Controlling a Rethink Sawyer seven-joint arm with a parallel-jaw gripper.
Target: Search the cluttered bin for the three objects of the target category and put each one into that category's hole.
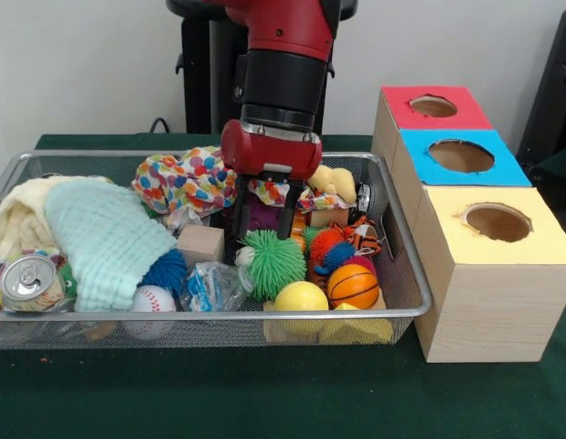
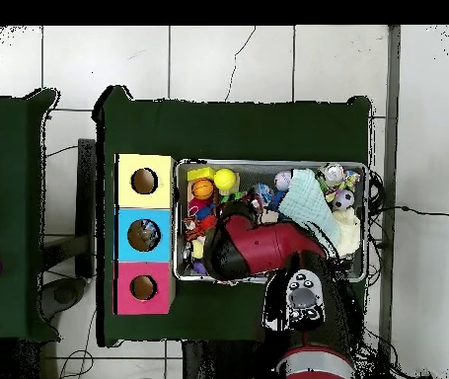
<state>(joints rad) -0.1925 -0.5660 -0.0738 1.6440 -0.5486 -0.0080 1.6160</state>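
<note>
My gripper (image 1: pixel 262 230) hangs open over the middle of the wire bin (image 1: pixel 406 274), its black fingers (image 1: pixel 240 218) spread and nothing held. A purple toy (image 1: pixel 261 216) shows between them, and a green spiky ball (image 1: pixel 275 261) lies just below the tips. Around it lie a yellow ball (image 1: pixel 301 296), a small basketball (image 1: pixel 353 285), a baseball (image 1: pixel 153 299), a wooden block (image 1: pixel 201 244) and a red spiky ball (image 1: pixel 327 243). Right of the bin stand three boxes with a red hole (image 1: pixel 433 106), a blue hole (image 1: pixel 461 155) and a yellow hole (image 1: pixel 497 221). From above, the red arm (image 2: pixel 253 245) hides the gripper.
A mint towel (image 1: pixel 104 240), a cream towel (image 1: pixel 17 219) and a drink can (image 1: pixel 27 277) fill the bin's left end. A spotted cloth (image 1: pixel 180 179) and a yellow plush (image 1: pixel 334 181) lie at the back. Overhead, the boxes (image 2: pixel 144 235) sit left of the bin (image 2: pixel 267 164).
</note>
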